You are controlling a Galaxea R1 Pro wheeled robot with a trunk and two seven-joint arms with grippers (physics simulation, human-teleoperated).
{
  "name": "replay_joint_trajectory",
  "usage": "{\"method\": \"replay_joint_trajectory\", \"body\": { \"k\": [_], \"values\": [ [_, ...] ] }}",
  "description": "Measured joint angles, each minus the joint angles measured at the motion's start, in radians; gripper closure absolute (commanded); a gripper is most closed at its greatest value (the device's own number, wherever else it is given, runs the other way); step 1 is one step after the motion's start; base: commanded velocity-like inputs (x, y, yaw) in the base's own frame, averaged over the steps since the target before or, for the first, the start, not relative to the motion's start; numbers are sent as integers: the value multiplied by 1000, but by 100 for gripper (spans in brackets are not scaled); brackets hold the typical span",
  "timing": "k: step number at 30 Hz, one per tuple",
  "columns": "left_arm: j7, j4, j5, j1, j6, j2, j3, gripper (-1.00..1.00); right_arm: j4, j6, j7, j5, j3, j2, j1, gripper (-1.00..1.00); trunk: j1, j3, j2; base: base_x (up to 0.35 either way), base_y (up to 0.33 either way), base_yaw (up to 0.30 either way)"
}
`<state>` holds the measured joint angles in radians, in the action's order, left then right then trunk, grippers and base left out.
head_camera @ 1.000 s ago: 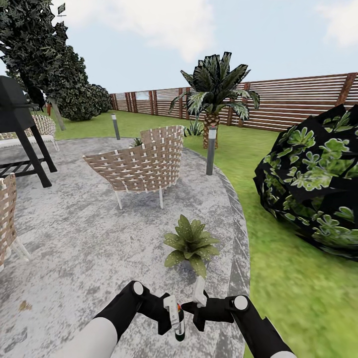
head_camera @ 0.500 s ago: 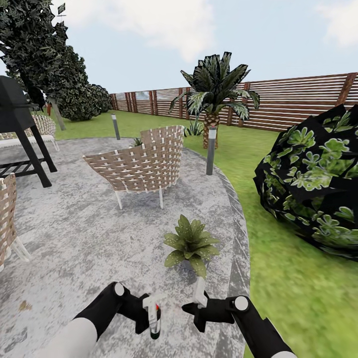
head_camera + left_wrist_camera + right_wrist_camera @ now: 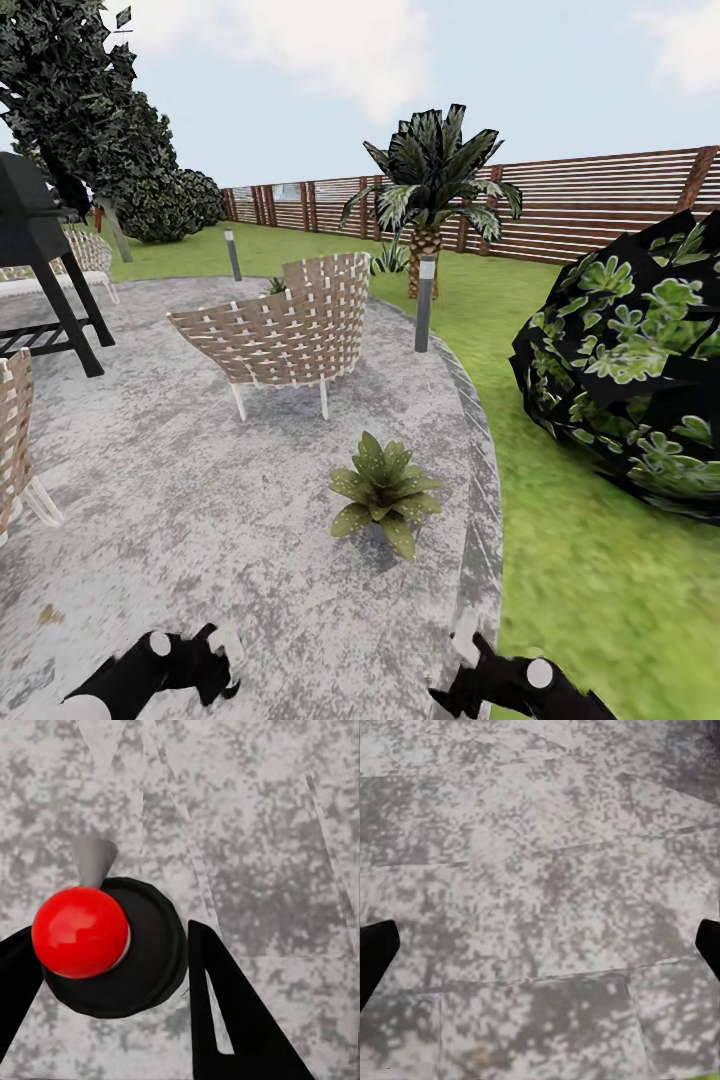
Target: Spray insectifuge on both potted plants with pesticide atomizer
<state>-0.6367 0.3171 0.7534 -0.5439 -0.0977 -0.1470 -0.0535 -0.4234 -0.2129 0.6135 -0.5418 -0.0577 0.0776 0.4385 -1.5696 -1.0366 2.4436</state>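
Note:
In the left wrist view I look down on the pesticide atomizer (image 3: 112, 945): a dark round body with a red ball cap and a small grey nozzle. My left gripper (image 3: 112, 934) is shut on it, with a black finger on each side, above the stone patio. In the head view the left gripper (image 3: 215, 660) is low at the bottom edge. The right gripper (image 3: 465, 645) is near the patio rim; its wrist view shows it open (image 3: 544, 937) over bare stone. One potted plant (image 3: 385, 492) stands ahead on the patio. Similar leaves (image 3: 275, 287) poke out behind the woven chair.
A woven chair (image 3: 285, 335) stands mid-patio, another chair (image 3: 15, 440) at the left edge, and a black grill stand (image 3: 40, 270) behind it. A big dark bush (image 3: 625, 370) sits on the lawn to the right. Two lamp posts (image 3: 426, 300), a palm (image 3: 430, 190) and the slat fence (image 3: 590, 205) lie beyond.
Both arms have dropped toward the bottom of the head view. The left gripper moved left and down with the atomizer in it. The right gripper sank and shifted slightly right.

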Motion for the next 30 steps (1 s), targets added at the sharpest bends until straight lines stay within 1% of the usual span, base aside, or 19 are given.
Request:
{"method": "replay_joint_trajectory", "body": {
  "k": [1, 2, 3, 4, 5, 7, 8, 9, 10, 11, 12, 14, 15, 16, 17, 19, 21, 25, 30],
  "values": [
    [27, -17, -38, 0, -2, 0, -3, 100, 43, -25, -45, 0, 1, 4, 0, -100, 0, 0, 0, 0, 0, 0],
    [64, -42, -96, 2, -13, -1, -6, 100, 101, -64, -111, -3, 2, 9, 0, -100, 0, 0, 0, 0, 0, 0],
    [88, -58, -133, 7, -29, -2, -7, 100, 136, -89, -156, -4, 3, 11, 0, -100, 0, 0, 0, 0, 0, 0],
    [132, -73, -188, 21, -69, -3, -9, 100, 180, -118, -223, -5, 3, 12, 0, -100, 0, 0, 0, 0, 0, 0],
    [166, -80, -224, 33, -96, -3, -10, 100, 204, -130, -265, -6, 3, 13, 0, -100, 0, 0, 0, 0, 0, 0],
    [299, -88, -327, 76, -155, -3, -10, 100, 260, -149, -403, -5, 11, 10, -1, -100, 0, 0, 0, 0, 0, 0],
    [364, -88, -367, 96, -169, -1, -10, 100, 280, -161, -474, -2, 35, 7, -2, -100, 0, 0, 0, 0, 0, 0],
    [415, -90, -403, 108, -189, -1, -11, 100, 296, -178, -535, 17, 83, 5, -2, -100, 0, 0, 0, 0, 0, 0],
    [439, -91, -426, 114, -210, 0, -11, 100, 305, -190, -559, 39, 117, 5, -3, -100, 0, 0, 0, 0, 0, 0],
    [468, -95, -466, 127, -249, 0, -11, 100, 320, -205, -579, 85, 166, 7, -3, -100, 0, 0, 0, 0, 0, 0],
    [488, -101, -507, 142, -279, 1, -11, 100, 331, -217, -590, 132, 198, 10, -4, -100, 0, 0, 0, 0, 0, 0],
    [507, -105, -569, 160, -301, -2, -12, 100, 339, -236, -597, 205, 218, 13, -5, -100, 0, 0, 0, 0, 0, 0],
    [514, -106, -613, 171, -309, -6, -13, 100, 342, -254, -600, 254, 225, 13, -11, -100, 0, 0, 0, 0, 0, 0],
    [519, -107, -657, 180, -314, -9, -12, 100, 343, -275, -601, 288, 230, 15, -22, -100, 0, 0, 0, 0, 0, 0],
    [521, -107, -674, 188, -316, -10, -11, 100, 344, -287, -603, 301, 232, 15, -27, -100, 0, 0, 0, 0, 0, 0],
    [523, -106, -687, 196, -317, -11, -10, 100, 344, -295, -607, 310, 233, 16, -30, -100, 0, 0, 0, 0, 0, 0],
    [525, -105, -693, 201, -318, -12, -11, 100, 344, -299, -636, 318, 235, 23, -32, -100, 0, 0, 0, 0, 0, 0],
    [527, -104, -703, 202, -318, -11, -11, 100, 344, -301, -686, 321, 237, 24, -33, -100, 0, 0, 0, 0, 0, 0],
    [528, -105, -715, 202, -317, -4, -11, 100, 345, -301, -694, 322, 235, 22, -33, -100, 0, 0, 0, 0, 0, 0]
  ]
}}
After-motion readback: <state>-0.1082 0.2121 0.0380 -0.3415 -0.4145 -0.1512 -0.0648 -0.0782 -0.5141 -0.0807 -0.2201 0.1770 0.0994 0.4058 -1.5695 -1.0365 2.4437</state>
